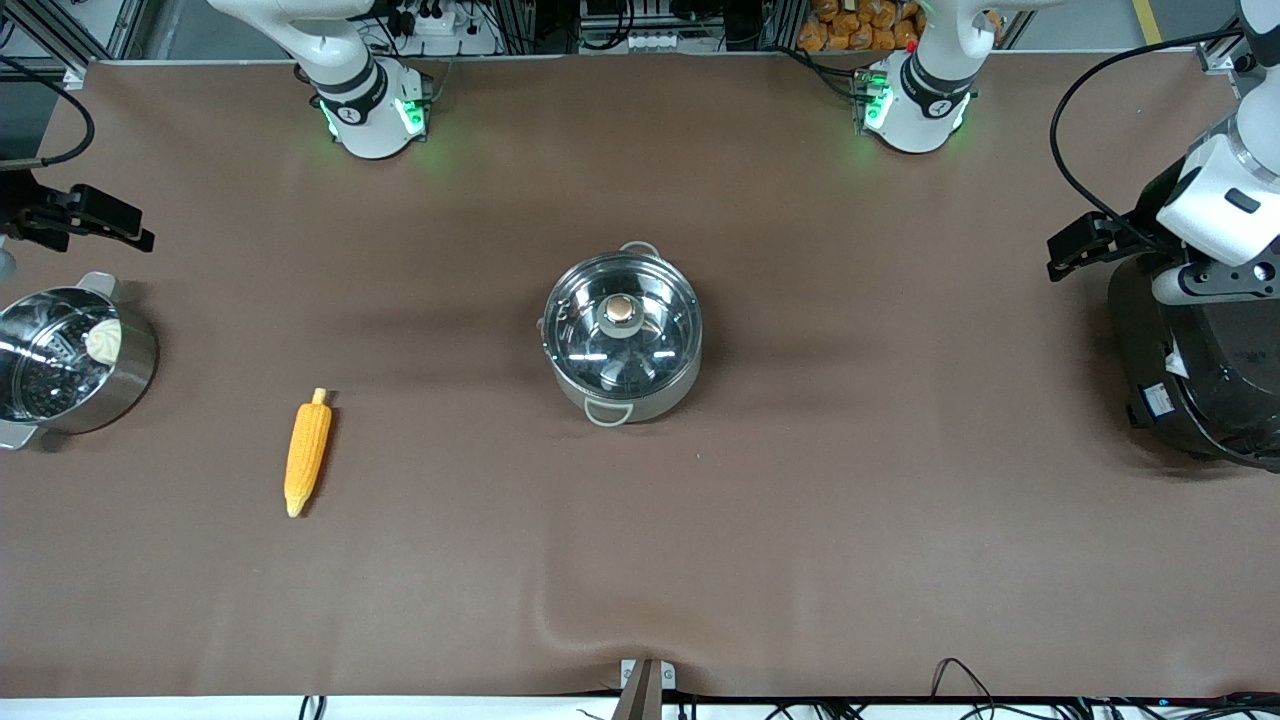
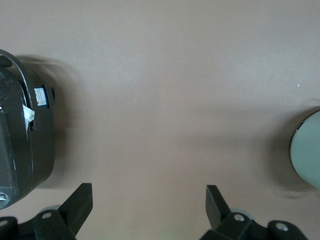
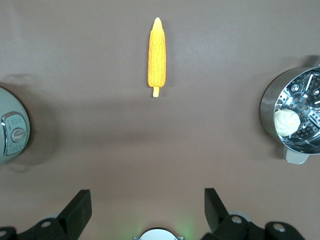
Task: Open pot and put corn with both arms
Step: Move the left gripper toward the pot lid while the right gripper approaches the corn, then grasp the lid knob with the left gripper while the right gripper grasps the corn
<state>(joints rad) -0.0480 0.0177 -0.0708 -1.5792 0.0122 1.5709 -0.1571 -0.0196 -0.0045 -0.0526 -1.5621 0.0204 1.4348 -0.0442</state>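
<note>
The pot (image 1: 622,345) stands at the table's middle, shut under its clear glass lid with a tan knob (image 1: 620,310). Its edge shows in the left wrist view (image 2: 307,155) and in the right wrist view (image 3: 11,132). The corn (image 1: 307,453) lies flat on the table toward the right arm's end, nearer the front camera than the pot; it also shows in the right wrist view (image 3: 156,55). My left gripper (image 2: 147,205) is open and empty, high beside the black cooker. My right gripper (image 3: 147,205) is open and empty, high near the steamer pot. Both are far from the pot and the corn.
A steel steamer pot (image 1: 60,365) with a white bun (image 1: 103,340) stands at the right arm's end. A large black cooker (image 1: 1195,370) stands at the left arm's end. The brown table cover (image 1: 850,520) has a low wrinkle near its front edge.
</note>
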